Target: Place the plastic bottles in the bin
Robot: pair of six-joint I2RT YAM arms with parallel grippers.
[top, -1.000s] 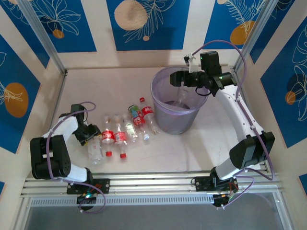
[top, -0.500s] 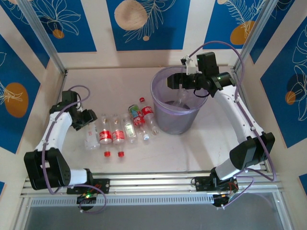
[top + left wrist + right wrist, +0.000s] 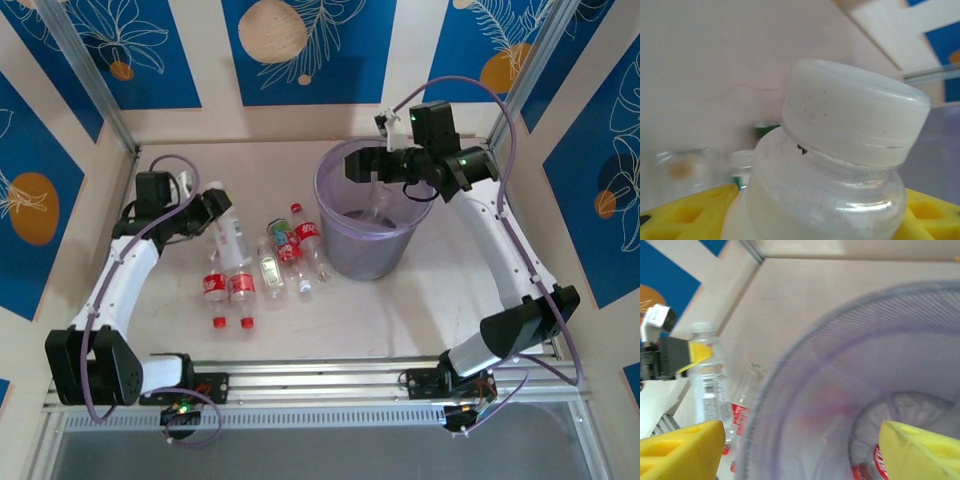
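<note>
Nearest the arm bases, two red caps (image 3: 217, 322) sit on the ends of their bottles. Just beyond them the waiting plastic bottles (image 3: 240, 287) lie on their sides in a row below the left jaws, the green-labelled one (image 3: 270, 268) among them. They are within reach of the left arm, the row ending right beside the bin.

The left gripper (image 3: 215, 212) pinches a white-capped bottle (image 3: 233, 245) just under its shoulder. In the left wrist view the yellow fingers (image 3: 687, 210) press on either side of it, with the cap standing above them. The body hangs below the jaws and seems to be off the table, probably so it can be carried across. That arm stretches forward from its base, elbow out to the left, with the wrist turned toward the bin.

Farthest away, the bin (image 3: 345, 250) stands directly beneath the right gripper (image 3: 358, 163). Its fingers (image 3: 682, 445) are spread wide with nothing between them. A red-labelled bottle (image 3: 875, 460) lies on the bin floor below the jaws. The right arm arches high from its base and reaches inward over the rim, gripper pointing left.
</note>
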